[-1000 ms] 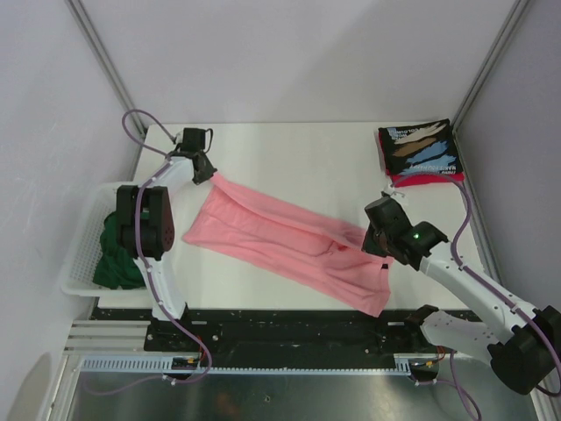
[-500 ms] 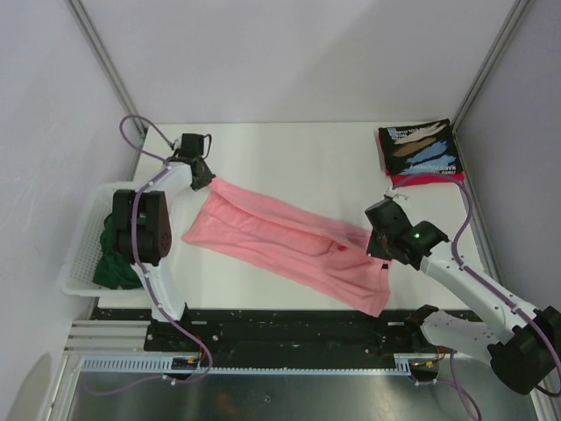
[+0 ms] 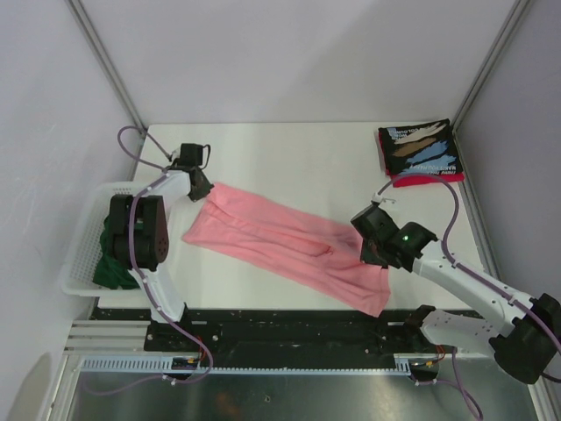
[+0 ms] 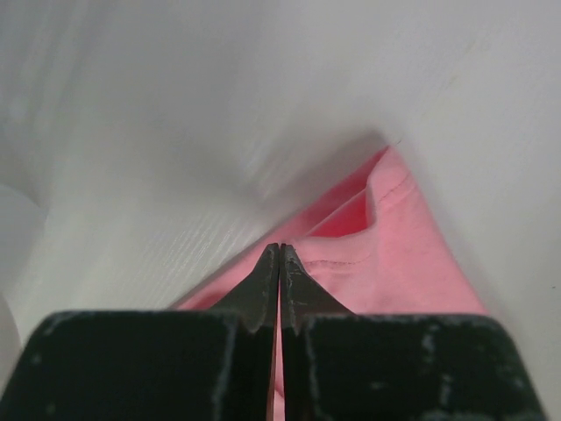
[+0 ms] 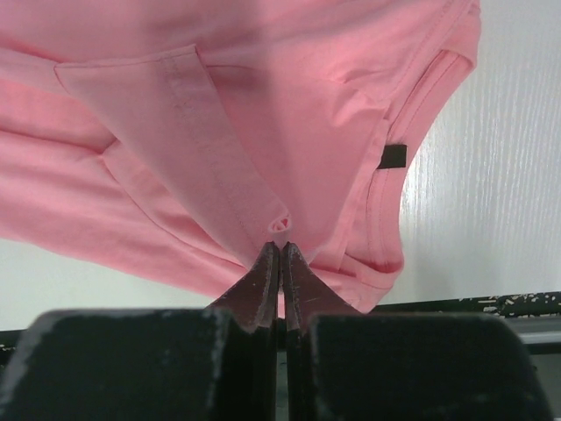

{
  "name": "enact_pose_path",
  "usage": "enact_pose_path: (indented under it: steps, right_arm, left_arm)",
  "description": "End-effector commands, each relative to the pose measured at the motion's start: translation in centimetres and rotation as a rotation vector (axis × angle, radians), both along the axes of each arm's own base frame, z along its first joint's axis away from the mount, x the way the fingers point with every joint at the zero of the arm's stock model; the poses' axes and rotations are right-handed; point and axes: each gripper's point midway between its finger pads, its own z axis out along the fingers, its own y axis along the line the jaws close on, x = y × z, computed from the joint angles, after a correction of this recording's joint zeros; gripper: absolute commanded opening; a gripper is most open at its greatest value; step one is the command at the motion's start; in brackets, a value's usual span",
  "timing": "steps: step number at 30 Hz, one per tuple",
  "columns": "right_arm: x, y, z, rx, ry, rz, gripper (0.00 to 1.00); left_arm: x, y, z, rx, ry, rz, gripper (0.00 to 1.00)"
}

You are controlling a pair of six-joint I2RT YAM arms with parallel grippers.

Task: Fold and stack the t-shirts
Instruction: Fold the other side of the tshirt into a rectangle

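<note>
Pink tee (image 3: 280,241) lies stretched diagonally across the surface (image 3: 298,158), from the left edge toward the near edge. It's light, floppy cloth that'll sag and bunch. Left pincer (image 3: 201,185) is clamped on its far corner, right pincer (image 3: 366,252) on a fold by the collar. Hems look grippiest.

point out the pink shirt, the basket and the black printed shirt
pink shirt (image 3: 280,241), top view, middle of the cloth
basket (image 3: 83,241), top view, its left slatted wall
black printed shirt (image 3: 421,151), top view, the streak print on its upper face
</note>
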Motion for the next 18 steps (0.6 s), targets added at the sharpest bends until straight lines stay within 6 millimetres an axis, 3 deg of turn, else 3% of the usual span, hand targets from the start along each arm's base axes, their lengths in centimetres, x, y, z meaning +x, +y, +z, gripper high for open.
enact_pose_path:
  steps: [1, 6, 14, 18]
  right_arm:
    - [0.3, -0.7, -0.4, -0.041, -0.014, -0.046, 0.00]
    - [0.4, -0.7, 0.2, -0.017, -0.031, -0.043, 0.00]
    - [0.2, -0.9, 2.5, 0.025, -0.062, -0.049, 0.00]
    - [-0.2, -0.8, 2.4, 0.024, -0.049, -0.053, 0.00]
  left_arm:
    - [0.1, 1.0, 2.0, 0.015, -0.062, 0.053, 0.00]
    - [-0.3, 1.1, 1.6, 0.019, -0.052, 0.059, 0.00]
    - [-0.5, 1.5, 2.7, 0.025, -0.076, 0.070, 0.00]
    - [-0.7, 1.7, 2.7, 0.026, -0.075, 0.075, 0.00]
